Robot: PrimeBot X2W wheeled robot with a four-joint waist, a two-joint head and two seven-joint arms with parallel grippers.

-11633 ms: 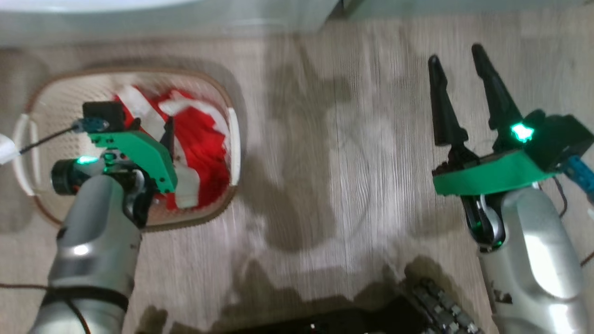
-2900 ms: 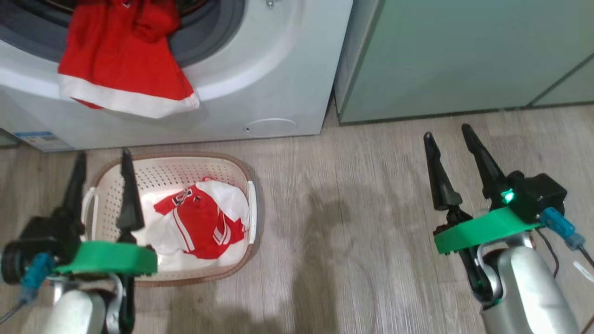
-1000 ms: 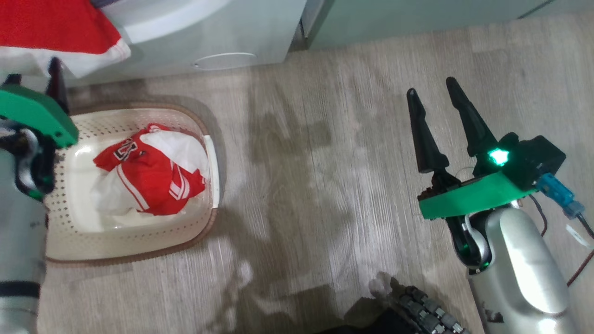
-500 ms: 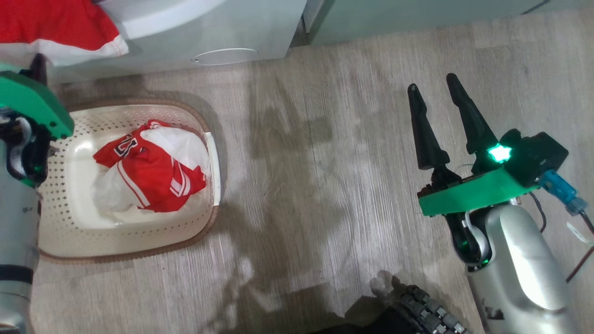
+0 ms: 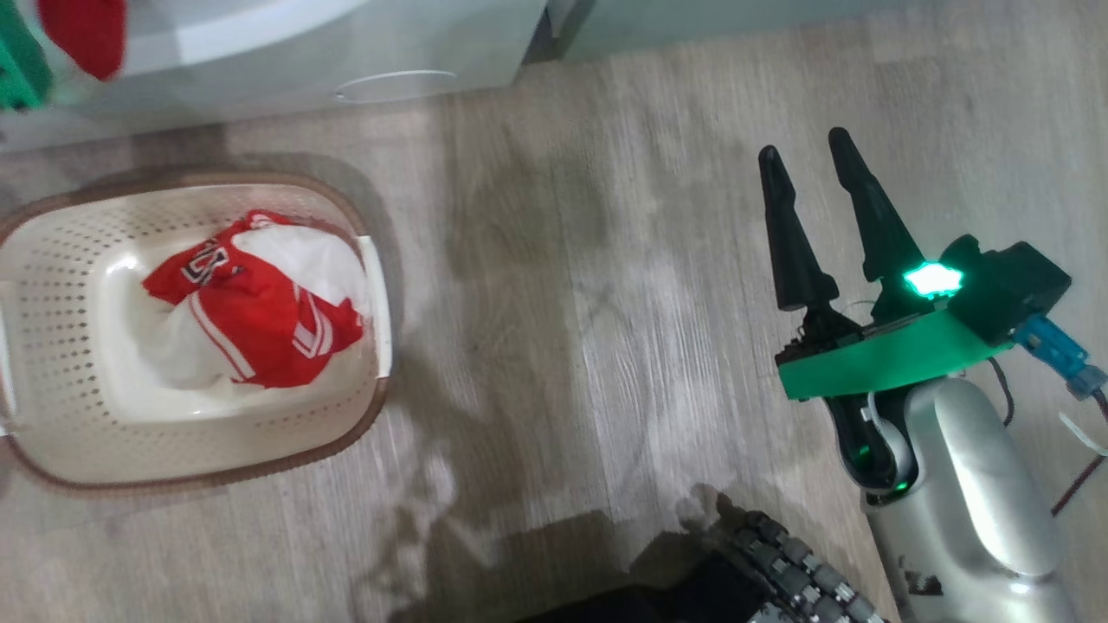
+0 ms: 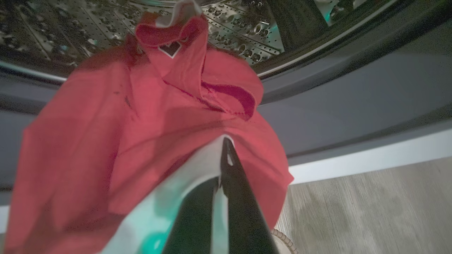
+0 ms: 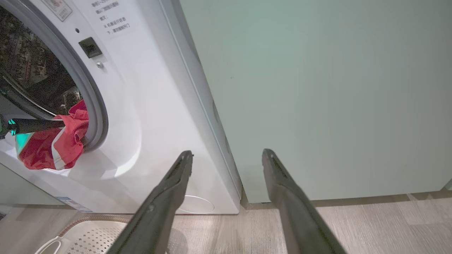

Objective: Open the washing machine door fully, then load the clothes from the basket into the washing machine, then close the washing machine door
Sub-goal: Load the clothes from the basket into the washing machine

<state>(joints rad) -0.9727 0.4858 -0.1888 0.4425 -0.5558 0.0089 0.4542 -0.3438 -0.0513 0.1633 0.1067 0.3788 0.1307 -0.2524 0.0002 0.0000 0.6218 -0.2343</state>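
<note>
**A:** Why do we have the left gripper (image 6: pixel 225 155) up at the washing machine (image 7: pixel 148 106)?

**B:** A red garment (image 6: pixel 106 141) hangs half out over the gasket (image 6: pixel 353 98), with its collar end in the drum (image 6: pixel 229 28). We have the left fingers closed on its white hem (image 6: pixel 197 165), most likely to lift that tail and push it inside.

**A:** And the right gripper (image 5: pixel 802 143)?

**B:** We hold it spread open and empty above the bare floor (image 5: pixel 563 303), well apart from the basket (image 5: pixel 52 285) and facing the pale green cabinet (image 7: pixel 317 88). It looks parked out of the way.

**A:** What do we still have to load?

**B:** The clothes (image 5: pixel 260 311) in the basket, a red and white striped bundle lying in the bottom. The basket stands on the floor just in front of the machine.

**A:** What differs from a second ago?

**B:** Then our left fingers stood open beside the hanging hem; now they pinch it. The bundle lies as it did. The basket sits further left in our head view, but that is our head turning, not the basket moving.
</note>
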